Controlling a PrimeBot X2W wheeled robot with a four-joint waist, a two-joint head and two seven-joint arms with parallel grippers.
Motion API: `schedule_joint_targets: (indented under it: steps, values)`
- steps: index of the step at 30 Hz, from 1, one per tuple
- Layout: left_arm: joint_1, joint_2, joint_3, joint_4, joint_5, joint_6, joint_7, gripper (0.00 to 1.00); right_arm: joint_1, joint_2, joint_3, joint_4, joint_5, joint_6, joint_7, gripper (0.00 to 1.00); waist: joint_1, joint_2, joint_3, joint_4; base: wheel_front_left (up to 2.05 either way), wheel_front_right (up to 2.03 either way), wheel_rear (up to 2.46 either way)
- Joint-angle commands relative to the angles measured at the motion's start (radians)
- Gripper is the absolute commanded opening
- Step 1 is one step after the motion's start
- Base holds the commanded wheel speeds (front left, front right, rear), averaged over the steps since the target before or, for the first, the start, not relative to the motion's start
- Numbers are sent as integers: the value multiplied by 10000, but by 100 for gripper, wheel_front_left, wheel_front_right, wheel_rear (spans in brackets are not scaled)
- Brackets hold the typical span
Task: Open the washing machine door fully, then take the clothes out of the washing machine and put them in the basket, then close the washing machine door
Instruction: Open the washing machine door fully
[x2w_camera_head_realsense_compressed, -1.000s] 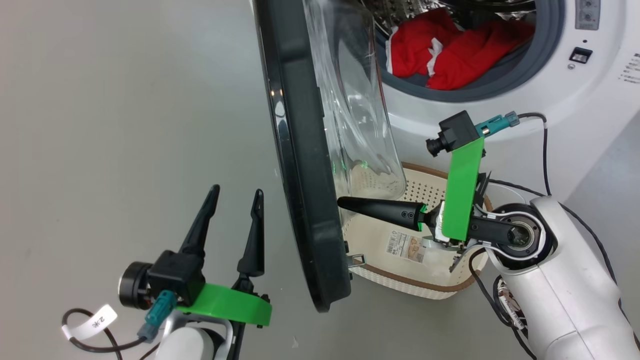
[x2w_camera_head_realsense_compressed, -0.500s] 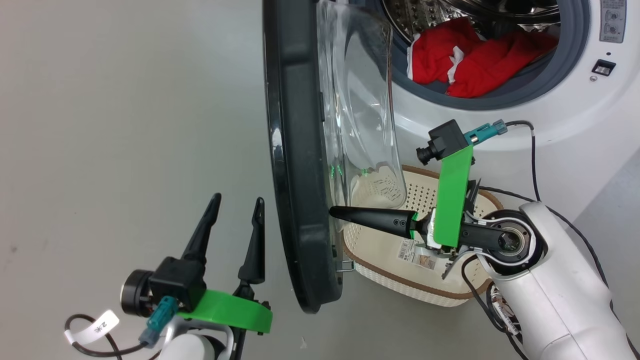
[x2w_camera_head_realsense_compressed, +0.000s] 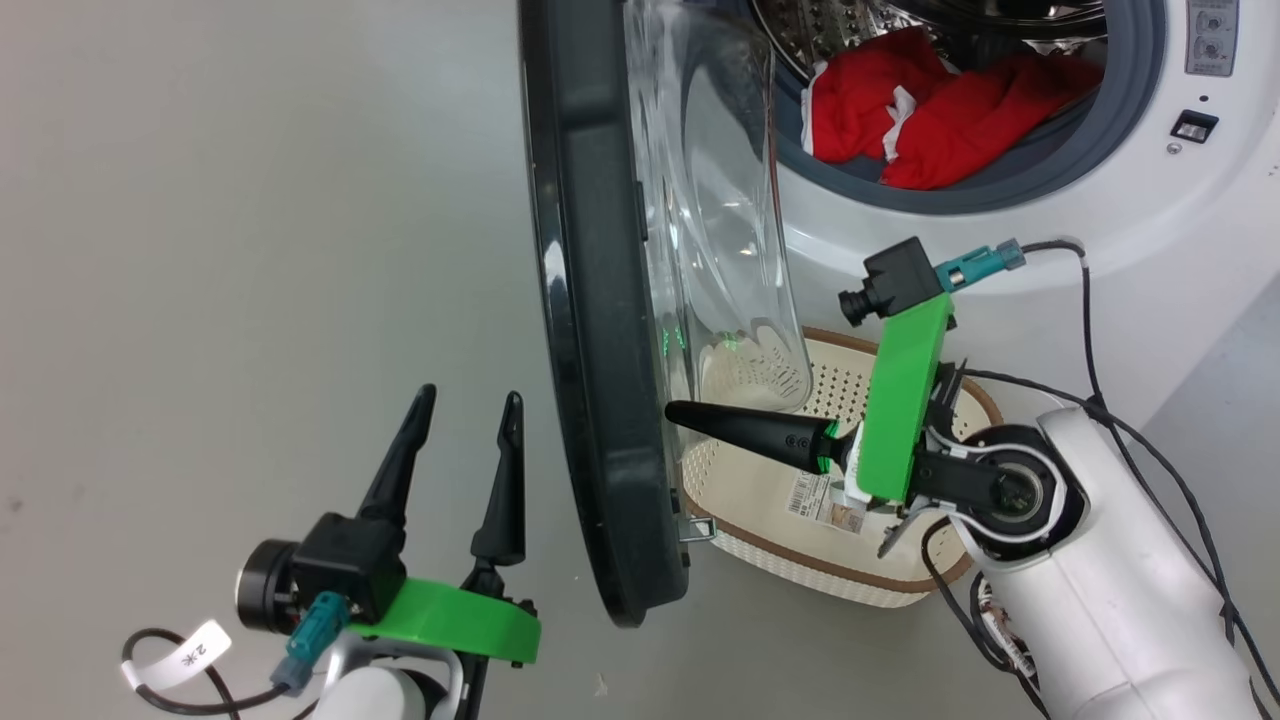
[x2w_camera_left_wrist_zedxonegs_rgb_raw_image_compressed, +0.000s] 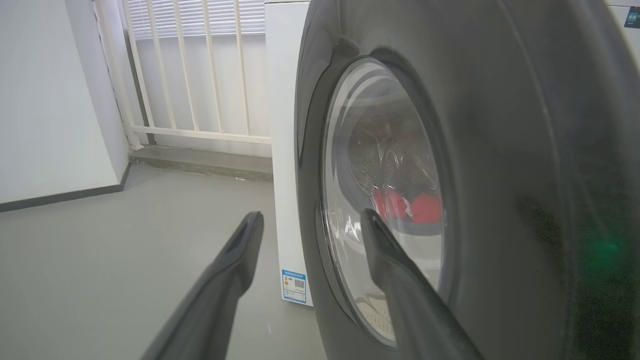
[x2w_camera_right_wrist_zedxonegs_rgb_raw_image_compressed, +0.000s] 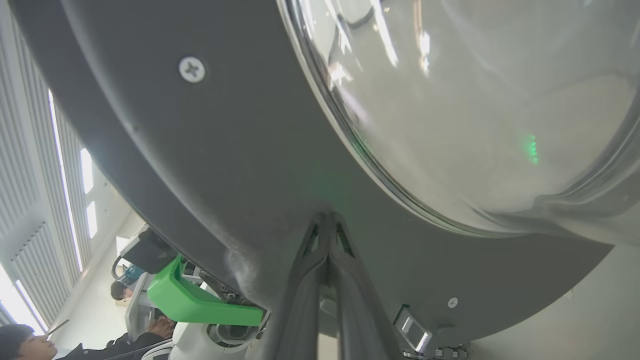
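The washing machine door stands about half open, edge-on, its glass bowl facing the white washing machine. Red clothes lie in the drum. The basket sits on the floor below the opening, behind the door. My right gripper is shut, its tips touching the door's black inner ring just below the glass. My left gripper is open and holds nothing, on the door's outer side, apart from it. Through the window the clothes show.
Grey floor spreads to the left of the door. A white railing and wall stand behind the machine's side. The door latch sits near my right fingers. A person is at the room's edge.
The head view has shifted slightly. My shut right gripper has stayed against the door's inner side and the door stands a little wider from the drum. The left gripper has hardly moved.
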Motion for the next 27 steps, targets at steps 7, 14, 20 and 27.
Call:
schedule_joint_targets:
  steps: [7, 14, 20, 27]
  values:
    - [24, 220, 398, -296, -129, 60, -78, 100, 708, 64, -108, -1266, -1941, 77, -886, 100, 0, 0, -44, -113, 0, 0, 0]
    - [177, 307, 490, -348, -219, 69, -78, 100, 1601, -131, 157, -2455, -4253, 77, -2333, 100, 0, 0, -83, -300, 0, 0, 0]
    - [304, 386, 577, -444, -286, 65, -78, 100, 2171, -305, 342, -2888, -6497, 77, -4203, 100, 0, 0, -104, -381, 0, 0, 0]
    - [439, 377, 590, -517, -288, 43, -78, 100, 2646, -378, 159, -2415, -8434, 77, -6026, 100, 0, 0, -183, -366, 0, 0, 0]
